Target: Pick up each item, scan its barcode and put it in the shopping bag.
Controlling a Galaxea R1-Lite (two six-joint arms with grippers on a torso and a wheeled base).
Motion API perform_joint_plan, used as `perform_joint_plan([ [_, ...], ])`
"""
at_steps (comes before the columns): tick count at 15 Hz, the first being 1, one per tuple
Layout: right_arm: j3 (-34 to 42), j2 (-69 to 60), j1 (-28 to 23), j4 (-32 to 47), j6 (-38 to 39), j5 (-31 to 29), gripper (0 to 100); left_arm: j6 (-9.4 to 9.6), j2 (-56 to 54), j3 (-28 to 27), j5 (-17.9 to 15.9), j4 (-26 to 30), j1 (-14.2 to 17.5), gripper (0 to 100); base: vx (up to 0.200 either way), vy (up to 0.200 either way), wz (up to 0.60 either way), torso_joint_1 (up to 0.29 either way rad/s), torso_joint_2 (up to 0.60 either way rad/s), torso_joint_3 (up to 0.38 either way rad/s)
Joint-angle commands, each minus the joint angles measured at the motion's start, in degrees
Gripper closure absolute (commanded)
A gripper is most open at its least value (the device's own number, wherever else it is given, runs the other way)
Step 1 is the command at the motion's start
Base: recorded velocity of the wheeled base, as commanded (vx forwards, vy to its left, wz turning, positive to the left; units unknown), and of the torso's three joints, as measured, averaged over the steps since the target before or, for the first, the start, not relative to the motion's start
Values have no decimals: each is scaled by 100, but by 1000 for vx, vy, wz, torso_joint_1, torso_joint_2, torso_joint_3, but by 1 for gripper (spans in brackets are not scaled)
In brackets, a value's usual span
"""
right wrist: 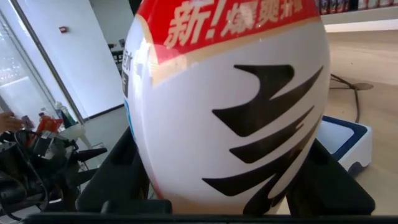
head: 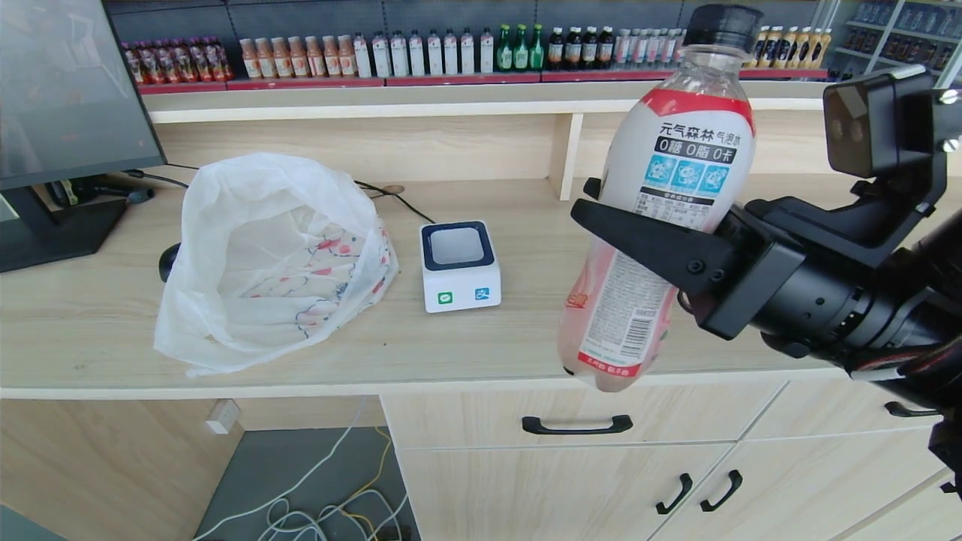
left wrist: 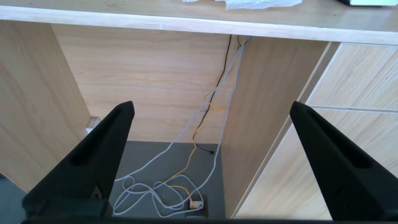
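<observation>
The white plastic bag lies open on the counter, mouth toward the front; whether anything is inside, I cannot tell. Just beside it, to the right, sits one white scanner with a dark-rimmed window facing up. One bottle, black-capped and full of pale pink drink, hangs tilted above the counter's front edge, right of the scanner. The right gripper is clamped across its middle, the barcode showing below the front finger. The left gripper is just off the counter's front edge, fingers spread wide, holding nothing.
</observation>
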Motion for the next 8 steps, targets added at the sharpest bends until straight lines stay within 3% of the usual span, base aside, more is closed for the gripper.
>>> perform_joint_plan([
  [1,-78,25,10,-4,61,16,100,0,-2,0,0,-2,4,0,0,0,0,0,0,0],
  [8,-96,-124,283,-4,246,236,100,0,-2,0,0,-2,4,0,0,0,0,0,0,0],
])
